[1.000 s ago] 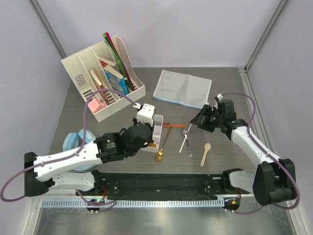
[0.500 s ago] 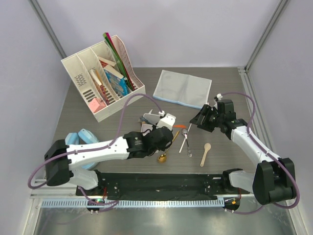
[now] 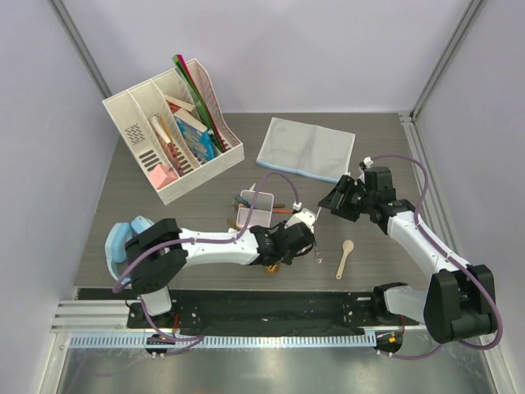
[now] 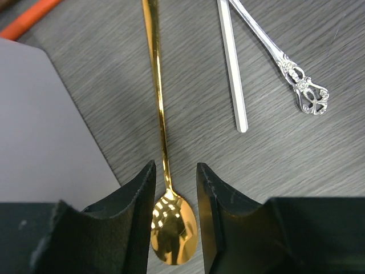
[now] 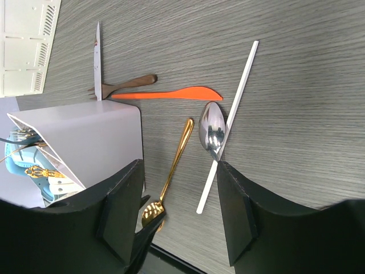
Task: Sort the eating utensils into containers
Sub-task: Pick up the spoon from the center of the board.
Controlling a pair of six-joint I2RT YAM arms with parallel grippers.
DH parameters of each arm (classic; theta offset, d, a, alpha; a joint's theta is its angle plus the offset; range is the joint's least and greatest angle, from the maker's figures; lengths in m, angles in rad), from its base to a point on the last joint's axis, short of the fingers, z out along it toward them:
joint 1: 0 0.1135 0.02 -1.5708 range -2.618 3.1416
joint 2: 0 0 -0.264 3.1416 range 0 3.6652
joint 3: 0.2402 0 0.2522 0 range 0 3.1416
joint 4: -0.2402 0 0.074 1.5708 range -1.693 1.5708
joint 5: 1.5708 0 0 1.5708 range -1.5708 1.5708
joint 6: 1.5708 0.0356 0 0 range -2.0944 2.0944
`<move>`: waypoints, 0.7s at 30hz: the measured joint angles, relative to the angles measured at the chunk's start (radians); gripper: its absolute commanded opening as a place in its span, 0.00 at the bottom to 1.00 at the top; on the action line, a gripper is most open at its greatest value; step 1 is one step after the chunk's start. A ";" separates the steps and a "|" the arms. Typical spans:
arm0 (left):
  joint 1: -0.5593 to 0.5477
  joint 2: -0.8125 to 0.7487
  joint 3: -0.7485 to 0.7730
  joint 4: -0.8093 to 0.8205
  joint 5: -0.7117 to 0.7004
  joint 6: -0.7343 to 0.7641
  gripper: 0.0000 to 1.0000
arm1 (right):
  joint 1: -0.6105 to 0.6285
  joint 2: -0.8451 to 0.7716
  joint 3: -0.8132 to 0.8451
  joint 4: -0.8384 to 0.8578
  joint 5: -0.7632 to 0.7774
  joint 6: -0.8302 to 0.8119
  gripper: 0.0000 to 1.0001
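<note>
My left gripper (image 4: 175, 168) stands open low over the table, one finger on each side of the bowl of a gold spoon (image 4: 159, 91) and a gap on both sides. From above it is just right of the white container (image 3: 256, 209), which holds several utensils (image 5: 34, 171). A silver spoon (image 5: 212, 128) lies across a white stick (image 5: 236, 97) beside the gold spoon (image 5: 177, 157). An orange knife (image 5: 171, 93), a brown wooden piece (image 5: 128, 84) and a silver knife (image 5: 98, 60) lie behind the container. My right gripper (image 5: 179, 180) hangs open and empty above them.
A pale wooden spoon (image 3: 345, 257) lies alone to the right. A white file organiser (image 3: 143, 135) with books stands at the back left. A grey-blue cloth (image 3: 306, 148) lies at the back centre. A blue object (image 3: 123, 238) sits by the left arm's base.
The left arm has swung right from the container to the gold spoon, and its jaws have gone from shut to open. The right arm has stayed still.
</note>
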 measured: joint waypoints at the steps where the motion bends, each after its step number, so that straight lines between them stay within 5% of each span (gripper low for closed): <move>1: 0.004 0.013 0.000 0.008 0.004 0.003 0.36 | 0.000 0.000 0.000 0.000 0.000 0.000 0.59; 21: 0.078 0.086 0.000 0.080 0.097 0.018 0.35 | 0.000 0.000 0.000 0.000 0.000 0.000 0.59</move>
